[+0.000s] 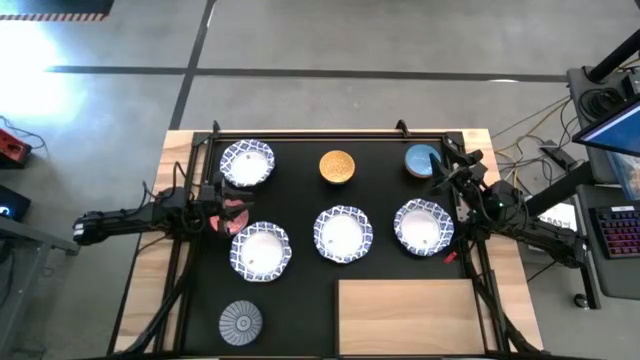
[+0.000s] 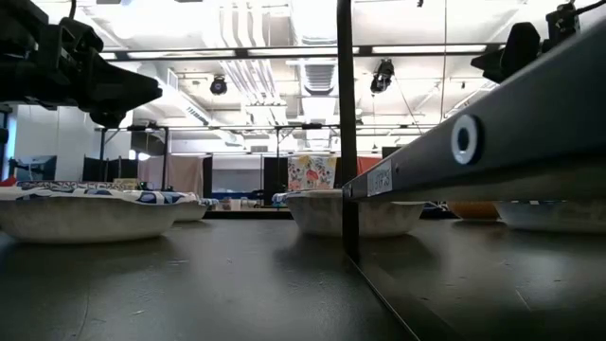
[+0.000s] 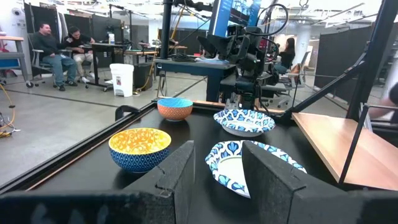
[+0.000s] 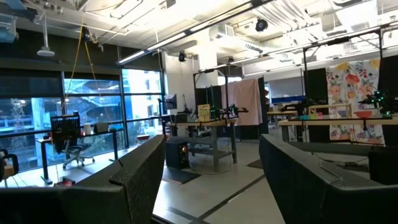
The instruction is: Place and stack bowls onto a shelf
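Note:
My left gripper (image 1: 221, 209) (image 3: 217, 152) is open and hovers over the pink-red bowl (image 1: 236, 219), which it partly hides. It is raised well above the mat in the low view (image 2: 90, 80). Three large white blue-rimmed bowls (image 1: 260, 250) (image 1: 343, 233) (image 1: 423, 226) sit in a row on the black mat, and another one (image 1: 247, 163) sits at the far left. The orange-yellow bowl (image 1: 337, 167) (image 3: 140, 148) and the blue bowl (image 1: 422, 160) (image 3: 175, 108) stand along the far side. The grey-striped bowl (image 1: 241, 322) is near the front. The pale wood shelf (image 1: 405, 315) lies front right, bare. My right gripper (image 1: 445, 178) (image 4: 211, 140) is open near the blue bowl, looking level into the room.
A metal frame (image 1: 330, 134) borders the black mat (image 1: 300, 290), with a post (image 2: 346, 123) and a slanting bar (image 2: 473, 142) close to the low camera. People sit at desks beyond the table (image 3: 56, 46). Cables and a monitor stand off the table's right (image 1: 600, 130).

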